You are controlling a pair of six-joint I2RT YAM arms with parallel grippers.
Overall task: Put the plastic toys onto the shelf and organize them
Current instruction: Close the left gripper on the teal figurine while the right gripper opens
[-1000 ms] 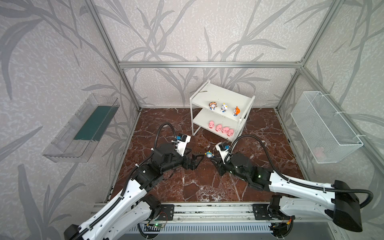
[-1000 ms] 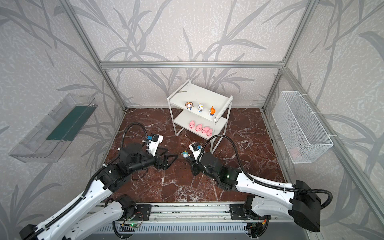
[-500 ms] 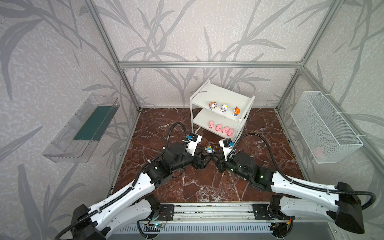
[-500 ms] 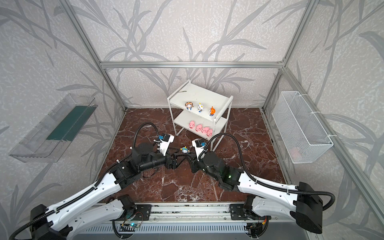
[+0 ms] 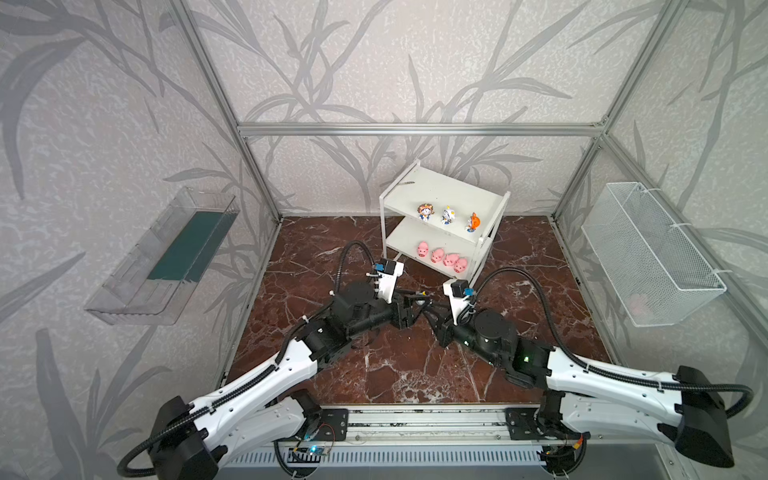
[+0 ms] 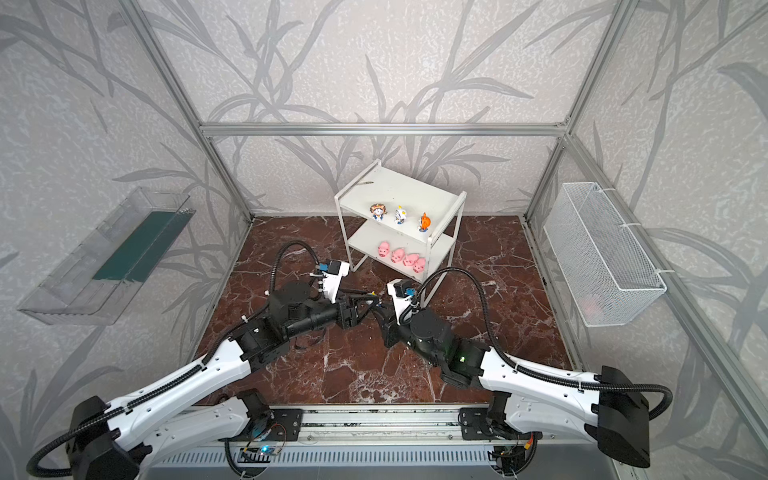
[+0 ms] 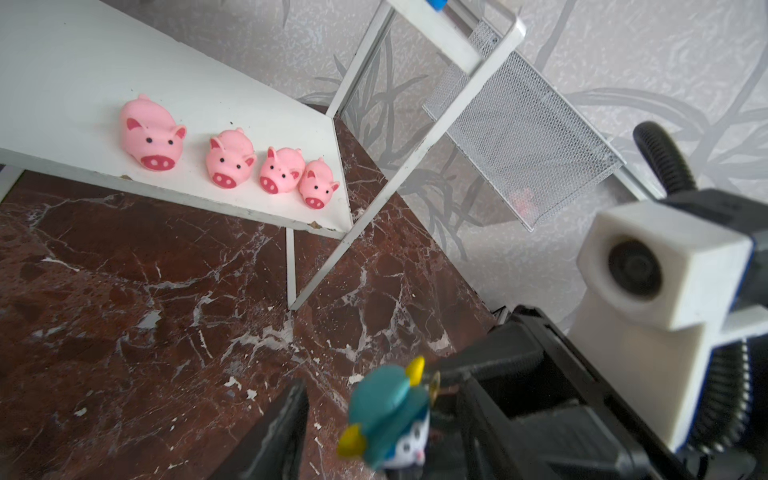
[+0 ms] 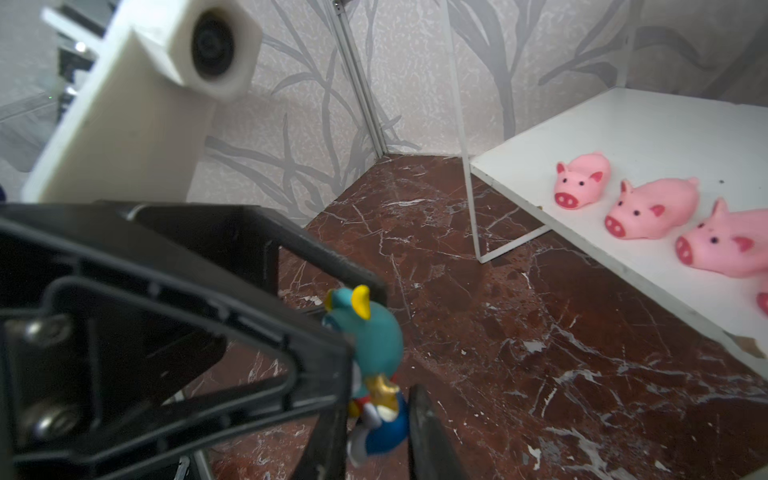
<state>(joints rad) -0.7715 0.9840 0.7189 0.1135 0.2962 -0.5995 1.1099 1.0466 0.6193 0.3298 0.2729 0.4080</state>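
The left arm has swung inward since a second ago and now meets the right over the marble floor [image 5: 374, 374] at the centre of both top views, and the left gripper [image 5: 415, 299] has narrowed from wide open on the way. Low in both wrist views, the right gripper [image 5: 430, 306] is clamped on the teal-hatted figurine [image 7: 386, 415], pinching its blue lower body and holding it clear of the floor. The left jaws stand either side of the hat but do not have it yet. One finger [image 7: 284, 428] shows bare floor between itself and the toy. Its partner seems to touch the hat in the right wrist view, though blur makes that uncertain.

This looks like a handover, so order matters: the left jaws should finish closing squarely on the hat before the right lets go. A grip on the yellow spikes alone would likely slip or twist the toy. Keep it upright for setting down.

Its place is the shelf [image 5: 440, 189], upper centre. The brown-maned figurine [image 5: 425, 211], white-gold figurine [image 5: 447, 215] and orange figurine [image 5: 473, 221] line the top board and four pink pigs [image 5: 437, 255] the lower. Bare board left of the brown one suits it
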